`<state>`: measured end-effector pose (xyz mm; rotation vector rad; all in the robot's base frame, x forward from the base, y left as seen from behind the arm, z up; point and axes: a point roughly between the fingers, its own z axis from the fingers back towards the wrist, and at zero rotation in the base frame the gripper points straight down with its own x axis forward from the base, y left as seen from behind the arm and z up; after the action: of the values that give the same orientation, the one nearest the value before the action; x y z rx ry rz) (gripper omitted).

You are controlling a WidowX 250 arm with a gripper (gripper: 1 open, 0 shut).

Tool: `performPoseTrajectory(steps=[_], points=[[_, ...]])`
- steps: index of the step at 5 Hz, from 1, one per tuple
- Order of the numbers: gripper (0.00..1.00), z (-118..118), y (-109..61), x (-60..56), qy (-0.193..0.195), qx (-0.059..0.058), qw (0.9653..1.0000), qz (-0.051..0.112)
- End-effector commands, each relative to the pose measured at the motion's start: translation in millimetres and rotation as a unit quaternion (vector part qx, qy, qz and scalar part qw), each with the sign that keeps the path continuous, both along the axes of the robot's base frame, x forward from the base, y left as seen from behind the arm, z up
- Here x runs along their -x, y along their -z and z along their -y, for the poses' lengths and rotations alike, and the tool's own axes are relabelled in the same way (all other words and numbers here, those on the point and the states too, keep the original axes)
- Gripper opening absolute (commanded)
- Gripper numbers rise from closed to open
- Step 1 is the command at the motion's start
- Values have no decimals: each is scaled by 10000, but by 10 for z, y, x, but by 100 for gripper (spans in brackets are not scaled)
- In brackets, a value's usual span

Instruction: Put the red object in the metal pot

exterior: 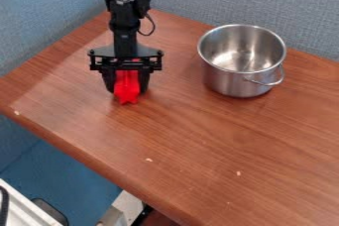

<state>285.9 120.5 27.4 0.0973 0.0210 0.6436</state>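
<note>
The red object (pixel 126 85) stands on the wooden table (pixel 199 141) left of centre, gripped from above. My gripper (pixel 126 75) points straight down over it and is shut on its upper part, with red showing between the black fingers and the lower end sticking out below them. The metal pot (pixel 243 59) sits to the right, shiny, round and empty, with a small handle on its right side. A short stretch of bare tabletop lies between the red object and the pot.
The black arm (pixel 122 7) rises from the gripper toward the top left. The table's front edge runs diagonally from the left to the lower right, with a drop to the floor beyond it. A blue wall stands behind.
</note>
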Motion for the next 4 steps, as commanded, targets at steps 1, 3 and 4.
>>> performPoseTrajectory(steps=[1, 3, 4], points=[[0, -12, -255, -79, 17, -110, 9993, 358], [0, -2, -293, -71, -21, -38, 9994, 348], [0, 5, -319, -64, -35, -11, 9994, 345]])
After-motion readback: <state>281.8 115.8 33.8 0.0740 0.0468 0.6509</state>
